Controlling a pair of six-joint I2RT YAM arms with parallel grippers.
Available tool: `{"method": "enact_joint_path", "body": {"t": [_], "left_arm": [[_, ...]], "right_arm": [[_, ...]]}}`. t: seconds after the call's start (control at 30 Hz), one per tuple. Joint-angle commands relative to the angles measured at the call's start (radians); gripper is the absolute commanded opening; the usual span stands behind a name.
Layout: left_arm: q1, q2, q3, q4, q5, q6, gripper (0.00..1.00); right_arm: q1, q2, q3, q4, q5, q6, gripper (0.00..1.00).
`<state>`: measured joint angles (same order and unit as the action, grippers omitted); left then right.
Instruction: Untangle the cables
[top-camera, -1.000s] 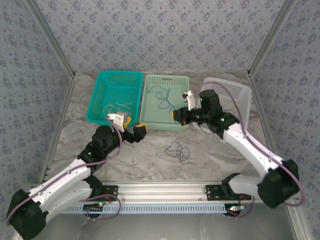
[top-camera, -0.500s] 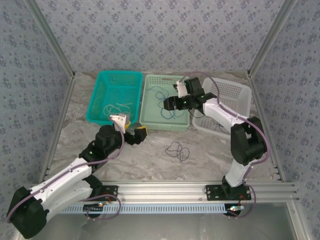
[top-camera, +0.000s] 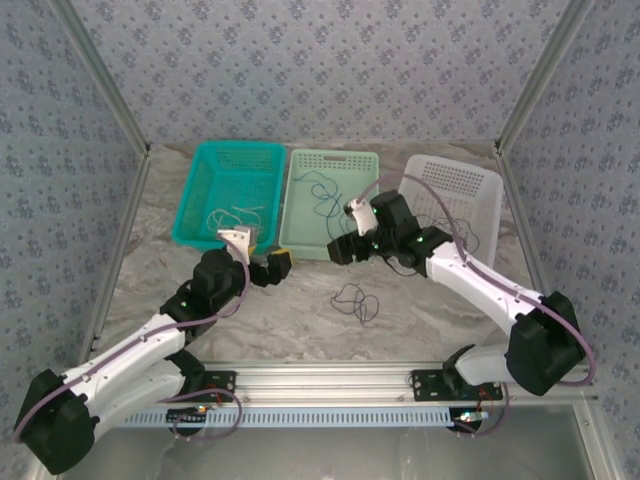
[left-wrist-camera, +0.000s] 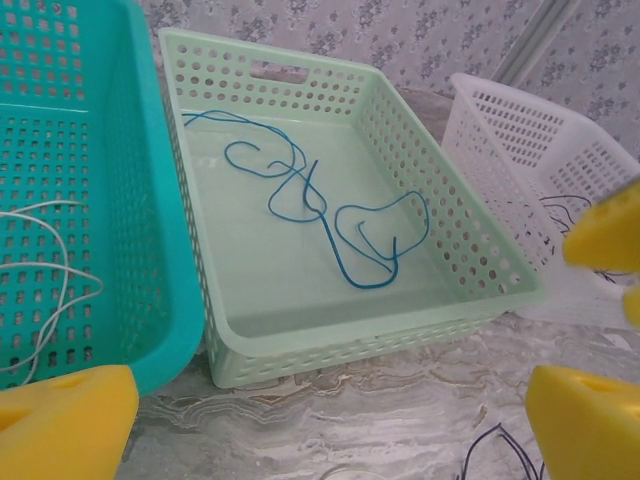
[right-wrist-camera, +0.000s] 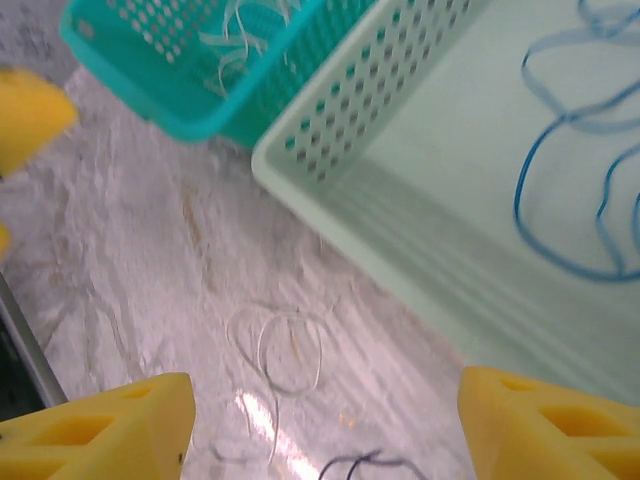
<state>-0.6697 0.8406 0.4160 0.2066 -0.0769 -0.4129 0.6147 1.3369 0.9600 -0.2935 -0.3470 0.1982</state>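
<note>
**Spotter:** What's hidden or cut off right now?

**Me:** Biggest first: the white basket (top-camera: 470, 180) sits partly behind my right arm (top-camera: 480, 285), and my left wrist view cuts off its far side. The dark cable (top-camera: 353, 298) is a small tangle on the open desk (top-camera: 300, 320) between my arms, and both wrist views clip it at the bottom edge. From my right wrist there's a faint pale loop (right-wrist-camera: 285, 350) on the desk too. It's blurred, and I can't tell what it is.

**Spotter:** Surfaces and shapes?

**Me:** The desk is marbled grey-white. Three perforated plastic baskets stand in a row at the back. The teal basket (top-camera: 186, 205) is deep, the pale green basket (top-camera: 335, 155) is shallower, and then comes the white one.

**Spotter:** Your pincers?

**Me:** My left pincer (top-camera: 270, 255) has its yellow fingers spread wide and empty, near the teal basket's front corner. My right pincer (right-wrist-camera: 320, 430) is apart too, with nothing between the fingers, over the desk at the green basket's near edge.

**Spotter:** The other cables?

**Me:** The blue cable (left-wrist-camera: 318, 205) sprawls in loose loops on the green basket's floor. The whitish cable (left-wrist-camera: 66, 260) curls inside the teal one.
</note>
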Motion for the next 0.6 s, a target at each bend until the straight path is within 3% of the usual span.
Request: {"method": "enact_joint_path", "body": {"t": [0.0, 0.23, 0.57], "left_arm": [[-0.003, -0.014, 0.018, 0.031, -0.026, -0.015, 0.99], [-0.004, -0.042, 0.006, 0.015, -0.035, -0.019, 0.99], [-0.004, -0.126, -0.013, -0.012, -0.036, -0.003, 0.99]], "right_arm": [[0.059, 0.001, -0.056, -0.033, 0.062, 0.042, 0.71], [0.198, 0.108, -0.083, 0.005, 0.102, 0.105, 0.68], [0.276, 0.266, -0.043, 0.001, 0.112, 0.095, 0.62]]}}
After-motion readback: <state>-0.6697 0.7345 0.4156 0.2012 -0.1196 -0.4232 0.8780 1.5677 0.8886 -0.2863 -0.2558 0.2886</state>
